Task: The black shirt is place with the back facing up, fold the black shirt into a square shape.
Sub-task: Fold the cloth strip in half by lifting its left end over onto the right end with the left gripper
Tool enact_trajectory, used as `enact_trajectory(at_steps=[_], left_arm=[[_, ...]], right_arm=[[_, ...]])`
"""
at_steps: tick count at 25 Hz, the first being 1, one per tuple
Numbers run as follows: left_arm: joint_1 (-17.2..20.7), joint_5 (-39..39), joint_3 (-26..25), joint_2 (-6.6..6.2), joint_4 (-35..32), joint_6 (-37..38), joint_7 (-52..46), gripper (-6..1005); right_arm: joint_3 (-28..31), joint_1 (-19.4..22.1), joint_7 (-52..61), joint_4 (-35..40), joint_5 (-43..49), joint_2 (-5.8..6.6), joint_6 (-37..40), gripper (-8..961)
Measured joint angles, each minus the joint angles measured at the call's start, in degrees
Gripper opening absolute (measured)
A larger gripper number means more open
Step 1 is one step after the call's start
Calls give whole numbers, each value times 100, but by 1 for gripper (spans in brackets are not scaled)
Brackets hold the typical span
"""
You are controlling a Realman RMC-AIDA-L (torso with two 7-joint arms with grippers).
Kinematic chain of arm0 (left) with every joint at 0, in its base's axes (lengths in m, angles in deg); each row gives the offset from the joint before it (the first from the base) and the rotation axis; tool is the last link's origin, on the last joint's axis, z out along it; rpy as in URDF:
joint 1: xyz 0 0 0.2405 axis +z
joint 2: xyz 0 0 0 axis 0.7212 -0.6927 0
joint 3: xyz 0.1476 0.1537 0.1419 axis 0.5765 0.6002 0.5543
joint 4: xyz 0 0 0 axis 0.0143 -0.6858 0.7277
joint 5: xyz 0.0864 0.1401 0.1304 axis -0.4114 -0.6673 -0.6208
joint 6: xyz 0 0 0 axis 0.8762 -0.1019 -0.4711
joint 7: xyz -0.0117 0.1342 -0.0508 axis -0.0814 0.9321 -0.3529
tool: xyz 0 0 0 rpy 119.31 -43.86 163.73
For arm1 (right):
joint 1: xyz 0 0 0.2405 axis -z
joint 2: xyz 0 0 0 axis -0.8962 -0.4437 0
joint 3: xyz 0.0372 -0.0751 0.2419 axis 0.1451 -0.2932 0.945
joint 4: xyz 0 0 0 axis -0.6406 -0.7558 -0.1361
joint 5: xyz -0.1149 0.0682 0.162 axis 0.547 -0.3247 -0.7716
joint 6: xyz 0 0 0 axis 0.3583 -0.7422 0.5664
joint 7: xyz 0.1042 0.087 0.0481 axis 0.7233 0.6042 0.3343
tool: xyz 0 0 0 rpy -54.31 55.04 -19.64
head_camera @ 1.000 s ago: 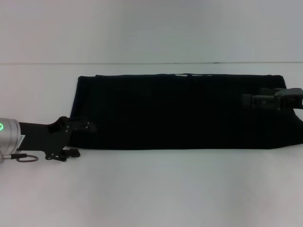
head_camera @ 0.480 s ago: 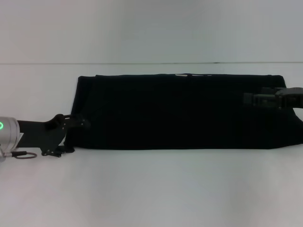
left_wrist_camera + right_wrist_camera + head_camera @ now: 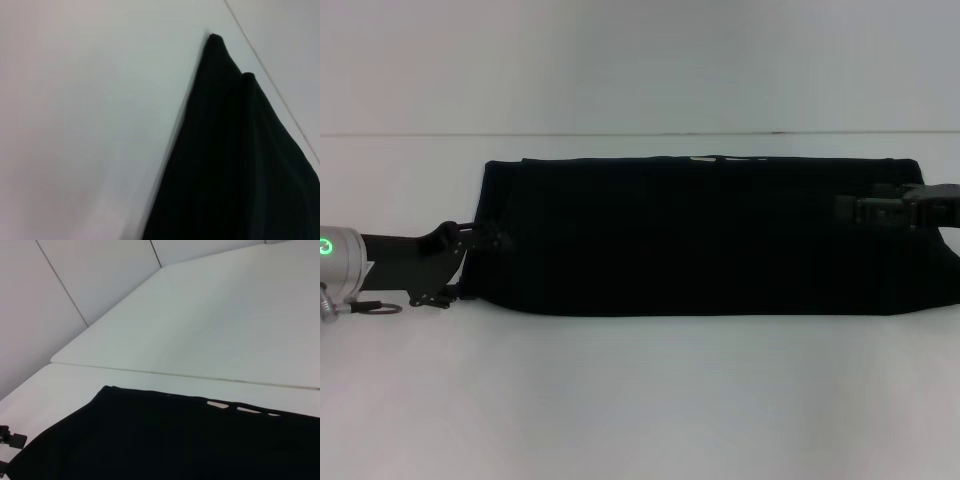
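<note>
Black shirt (image 3: 710, 235) lies as a long band across the white table (image 3: 640, 400), left gripper (image 3: 485, 243) at its left end, right gripper (image 3: 850, 211) over its right end, grips unclear; crosswise fold next, I'd judge.

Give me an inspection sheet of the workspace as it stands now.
Surface: white table, bare around the cloth.
Job's things: black shirt lies flat as a long wide band; white marks show at its far edge.
Clutter: nothing seen.
Grippers: left gripper at the shirt's left end; right gripper over its right end.
Cables: small loop by the left wrist.
Surroundings: plain white wall panels.
</note>
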Motion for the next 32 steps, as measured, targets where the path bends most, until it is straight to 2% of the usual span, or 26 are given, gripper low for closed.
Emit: enact_trajectory(at_steps=[9,16,20,27,32], left_arm=[[-30,4,0,-2,1,1,242,856],[-95,77,-3,-23,223,64,810,850],[-103,78,8,-27,260,73,869,663],[-104,43,9,-29,250,39,902,418],[-83,38,9,-29,247,18,979,181]], right_arm=[[0,0,3,0,0,0,0,931],[0,0,7,0,0,0,7,931],[0,-1,11,0,0,1,20,931],[0,0,38,0,0,0,42,931],[0,-1,38,0,8,-8,24,931]])
